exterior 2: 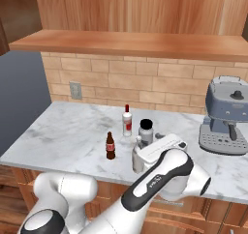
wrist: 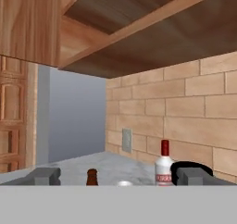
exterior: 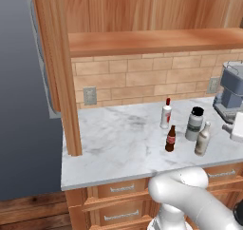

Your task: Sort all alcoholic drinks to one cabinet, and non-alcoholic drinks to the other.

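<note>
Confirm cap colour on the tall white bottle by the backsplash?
Red cap on the white bottle; clearest in the left base view.

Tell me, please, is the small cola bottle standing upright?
Upright: the cola bottle stands on the marble counter, brown top up.

1. The arm rose from the base and bent forward at the elbow.
2. The hand was held level, pointing ahead at the wall.
3. The gripper had its two dark fingers spread wide, with nothing held.
</note>
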Motion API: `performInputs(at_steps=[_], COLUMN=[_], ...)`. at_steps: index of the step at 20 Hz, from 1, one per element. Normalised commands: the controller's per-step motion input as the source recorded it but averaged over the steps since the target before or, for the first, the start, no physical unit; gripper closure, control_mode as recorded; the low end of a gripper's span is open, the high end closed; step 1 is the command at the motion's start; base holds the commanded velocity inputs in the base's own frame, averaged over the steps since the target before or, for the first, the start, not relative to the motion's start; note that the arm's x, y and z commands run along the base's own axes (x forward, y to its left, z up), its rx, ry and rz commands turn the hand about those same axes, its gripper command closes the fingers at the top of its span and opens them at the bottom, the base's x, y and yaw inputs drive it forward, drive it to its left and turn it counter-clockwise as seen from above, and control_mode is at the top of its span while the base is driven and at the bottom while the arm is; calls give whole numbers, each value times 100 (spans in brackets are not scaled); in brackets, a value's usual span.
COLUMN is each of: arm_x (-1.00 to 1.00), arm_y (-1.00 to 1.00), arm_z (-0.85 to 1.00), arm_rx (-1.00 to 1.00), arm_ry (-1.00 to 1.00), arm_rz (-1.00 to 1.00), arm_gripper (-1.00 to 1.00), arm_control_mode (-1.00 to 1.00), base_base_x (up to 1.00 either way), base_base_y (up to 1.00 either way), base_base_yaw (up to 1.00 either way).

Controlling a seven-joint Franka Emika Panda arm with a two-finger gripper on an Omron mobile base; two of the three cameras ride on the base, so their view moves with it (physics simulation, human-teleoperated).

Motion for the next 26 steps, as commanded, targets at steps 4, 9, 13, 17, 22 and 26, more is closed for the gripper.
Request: performInputs(at_steps=[4, 9, 13, 17, 22, 26], arm_x=[0, 0, 0, 0, 0, 0], arm_y=[0, 0, 0, 1, 2, 6], arm_z=[-18, -22, -21, -15, -15, -10], arm_rx=[-10, -10, -5, 0, 0, 0], arm_ry=[-4, 0, 0, 4, 9, 9], arm_rz=[0, 0, 0, 0, 0, 0], arm_gripper=[-100, -100, -100, -100, -100, -100], arm_control_mode=[-100, -100, -100, -100, -100, -100], base_base_x=[0, 0, 0, 0, 0, 0], base_base_y=[0, 0, 0, 0, 0, 0], base_base_yaw=[0, 0, 0, 0, 0, 0])
